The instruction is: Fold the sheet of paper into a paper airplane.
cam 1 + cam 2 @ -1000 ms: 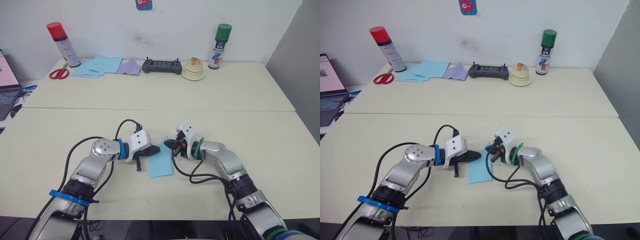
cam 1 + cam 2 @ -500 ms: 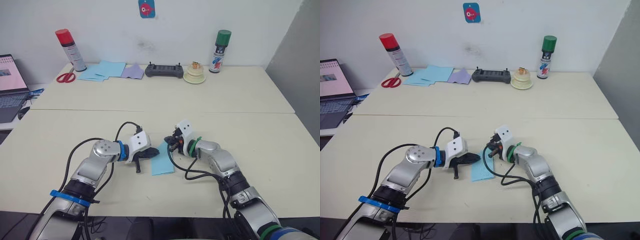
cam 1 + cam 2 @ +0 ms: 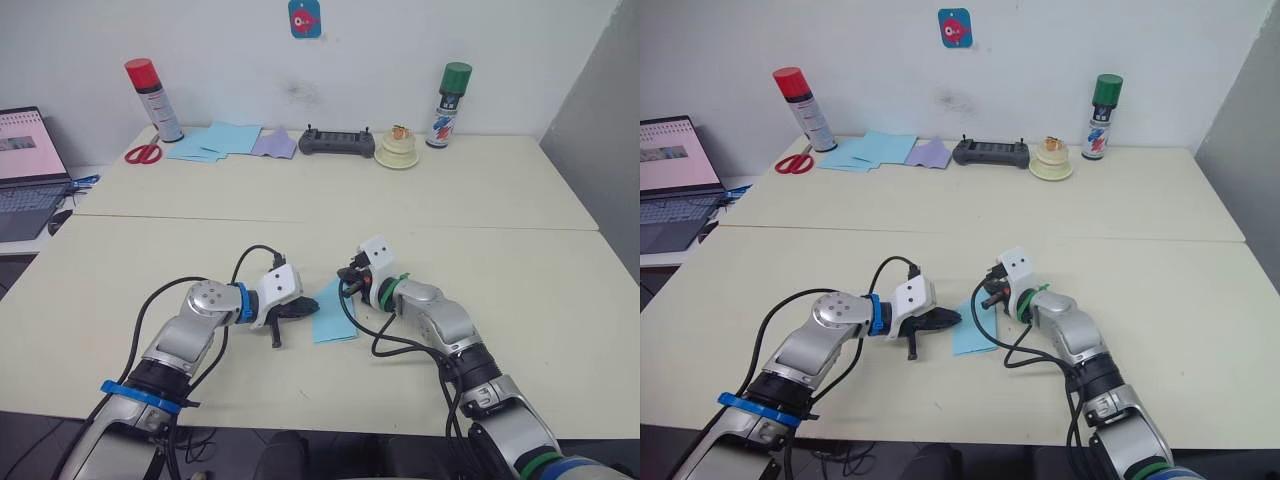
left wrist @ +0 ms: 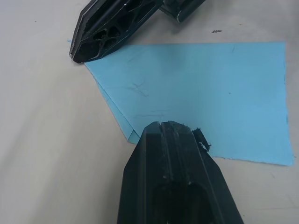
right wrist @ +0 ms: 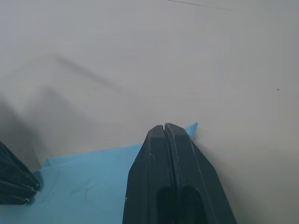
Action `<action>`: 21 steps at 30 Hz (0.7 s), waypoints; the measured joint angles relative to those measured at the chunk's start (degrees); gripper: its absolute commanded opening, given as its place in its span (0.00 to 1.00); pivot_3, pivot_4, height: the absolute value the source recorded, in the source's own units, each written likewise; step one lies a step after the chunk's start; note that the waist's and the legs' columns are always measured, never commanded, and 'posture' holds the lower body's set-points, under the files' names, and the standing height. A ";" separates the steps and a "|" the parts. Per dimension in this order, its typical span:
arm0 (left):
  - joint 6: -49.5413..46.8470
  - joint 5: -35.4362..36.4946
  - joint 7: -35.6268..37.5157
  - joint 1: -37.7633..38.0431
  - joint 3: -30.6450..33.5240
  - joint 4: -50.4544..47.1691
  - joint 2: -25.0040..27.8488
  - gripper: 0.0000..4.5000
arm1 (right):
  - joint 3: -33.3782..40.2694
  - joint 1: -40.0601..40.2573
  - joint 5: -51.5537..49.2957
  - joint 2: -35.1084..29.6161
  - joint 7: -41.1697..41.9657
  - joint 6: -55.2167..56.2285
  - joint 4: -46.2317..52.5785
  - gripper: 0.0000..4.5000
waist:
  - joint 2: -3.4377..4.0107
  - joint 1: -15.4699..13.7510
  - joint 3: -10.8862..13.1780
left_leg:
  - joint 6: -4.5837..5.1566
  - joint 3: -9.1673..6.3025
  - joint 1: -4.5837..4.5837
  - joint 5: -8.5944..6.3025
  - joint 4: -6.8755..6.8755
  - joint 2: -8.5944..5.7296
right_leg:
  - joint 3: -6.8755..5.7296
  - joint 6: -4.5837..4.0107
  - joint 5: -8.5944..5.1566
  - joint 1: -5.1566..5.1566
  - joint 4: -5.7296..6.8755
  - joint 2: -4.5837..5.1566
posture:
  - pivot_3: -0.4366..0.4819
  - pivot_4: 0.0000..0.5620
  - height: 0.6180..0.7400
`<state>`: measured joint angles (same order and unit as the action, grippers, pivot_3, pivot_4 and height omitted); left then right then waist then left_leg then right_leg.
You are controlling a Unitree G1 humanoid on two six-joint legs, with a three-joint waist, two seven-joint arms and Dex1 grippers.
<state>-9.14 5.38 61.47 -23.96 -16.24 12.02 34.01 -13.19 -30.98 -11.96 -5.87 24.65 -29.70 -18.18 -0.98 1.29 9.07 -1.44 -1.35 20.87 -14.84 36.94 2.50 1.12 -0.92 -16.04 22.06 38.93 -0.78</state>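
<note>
Showing: two claws meeting over a folded light blue sheet near the front of the pale surface (image 3: 480,200).
Sheet of paper: the sheet of paper (image 3: 333,318) lies flat on the surface between the two arms; one corner is folded over into a slanted edge, with a second layer showing just beneath it in the left wrist view.
Left claw: the left claw (image 3: 308,306) has its fingers pressed together with no gap; the tip rests on the sheet's edge at the folded corner, pressing down rather than gripping.
Right claw: the right claw (image 3: 347,283) likewise has its fingers together; the tip sits on the far corner of the sheet, where a small point of paper shows beside it in the right wrist view.
Relation: the two claw tips lie near each other at the sheet's far end, not touching.
Background: a pile of blue sheets (image 3: 215,140), a lavender sheet (image 3: 274,144), red scissors (image 3: 143,154), two spray cans (image 3: 154,86), and a black controller (image 3: 338,143) line the far edge; a laptop (image 3: 28,160) stands at the left.
</note>
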 measured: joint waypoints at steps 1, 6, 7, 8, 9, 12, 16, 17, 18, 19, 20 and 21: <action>0.22 0.00 0.16 -0.30 0.00 0.28 -0.12 0.00 | 0.00 0.09 0.00 -0.04 0.02 0.00 0.13 0.00 | 0.00 -0.01 0.00 | 0.00 0.00 0.00 0.00 0.00 0.00 | 0.00 0.00 0.00 0.00 0.00 0.00 | 0.48 0.27 1.00; -3.84 2.63 -0.50 -0.88 2.31 0.91 -4.14 0.00 | 0.26 0.39 0.02 -0.84 0.05 -0.14 1.19 0.00 | 0.04 -0.26 0.06 | 0.00 0.03 0.23 0.00 0.01 -0.03 | 0.00 0.14 0.01 -0.09 -0.06 0.04 | 0.48 0.27 1.00; -4.69 3.18 -0.81 -1.22 2.51 0.89 -4.90 0.00 | 0.29 0.46 0.01 -0.84 0.06 -0.14 1.44 0.00 | 0.02 -0.26 0.06 | 0.01 0.03 0.36 0.02 0.02 -0.04 | 0.00 0.40 0.16 -0.05 -0.06 0.03 | 0.48 0.27 1.00; -5.62 3.68 -0.96 -1.68 2.69 0.63 -5.67 0.00 | 0.30 0.55 0.01 -0.84 0.06 -0.14 1.77 0.00 | 0.01 -0.24 0.07 | 0.03 0.01 0.51 0.03 0.05 -0.04 | 0.01 0.44 0.18 0.07 -0.06 -0.02 | 0.48 0.27 1.00; -6.16 3.83 -1.11 -2.07 2.77 0.08 -6.31 0.00 | 0.30 0.60 0.01 -0.84 0.12 -0.15 2.08 0.00 | 0.01 -0.19 0.07 | 0.06 0.00 0.64 0.07 0.06 -0.03 | 0.03 0.45 0.19 0.21 -0.06 -0.06 | 0.48 0.27 1.00; -6.94 3.77 -1.30 -2.96 2.76 -0.52 -6.71 0.00 | 0.29 0.78 0.01 -0.85 0.28 -0.27 2.59 0.00 | 0.01 -0.05 0.07 | 0.12 0.00 0.71 0.11 0.05 -0.02 | 0.01 0.42 0.10 0.26 -0.06 -0.12 | 0.48 0.27 1.00; -7.73 1.91 -1.69 -4.10 1.56 -0.42 -6.49 0.00 | -0.34 1.18 0.24 -2.03 1.18 -0.46 4.16 0.00 | 0.03 -0.07 0.08 | 0.12 -0.02 0.88 0.11 0.02 0.00 | -0.09 0.43 -0.05 0.33 -0.12 -0.14 | 0.48 0.27 1.00; -7.51 0.80 -1.57 -4.42 0.56 -0.27 -6.06 0.00 | -0.68 1.23 0.51 -2.44 1.48 -0.46 4.63 0.00 | 0.03 -0.07 0.09 | 0.12 -0.01 0.90 0.11 0.03 0.00 | -0.09 0.46 -0.07 0.33 -0.17 -0.13 | 0.48 0.27 1.00; -6.98 -0.03 -1.24 -4.56 0.01 0.08 -5.90 0.00 | -1.24 1.23 0.72 -3.02 1.79 -0.41 5.32 0.00 | 0.04 -0.07 0.09 | 0.12 0.00 0.92 0.11 0.01 0.00 | -0.07 0.48 -0.08 0.33 -0.22 -0.13 | 0.48 0.27 1.00; -6.55 -0.33 -1.02 -4.83 -0.34 0.31 -5.84 0.00 | -1.72 1.23 1.22 -3.71 2.32 -0.30 5.92 0.00 | 0.04 -0.09 0.09 | 0.12 -0.01 0.96 0.11 0.02 0.01 | -0.10 0.51 -0.10 0.33 -0.26 -0.10 | 0.48 0.27 1.00; -6.20 -0.74 -0.75 -5.19 -0.78 0.63 -5.73 0.00 | -2.34 1.21 1.88 -4.70 3.11 -0.20 6.57 0.00 | 0.04 -0.15 0.09 | 0.12 0.00 0.99 0.11 0.01 0.00 | -0.09 0.54 -0.12 0.32 -0.32 -0.06 | 0.48 0.27 1.00; -5.42 -1.24 -0.59 -5.48 -1.26 0.83 -5.46 0.00 | -2.97 1.20 2.35 -5.80 4.11 -0.02 7.14 0.00 | 0.03 -0.15 0.09 | 0.12 0.02 1.00 0.10 0.01 0.00 | -0.07 0.56 -0.13 0.32 -0.36 -0.05 | 0.48 0.27 1.00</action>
<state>-14.56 4.13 60.88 -29.44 -17.51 12.85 28.55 -16.16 -29.78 -9.61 -11.67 28.77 -29.72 -11.04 -0.94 1.14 9.16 -1.31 -1.33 21.87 -14.74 36.95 2.49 1.05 -0.36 -16.16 22.37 38.57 -0.83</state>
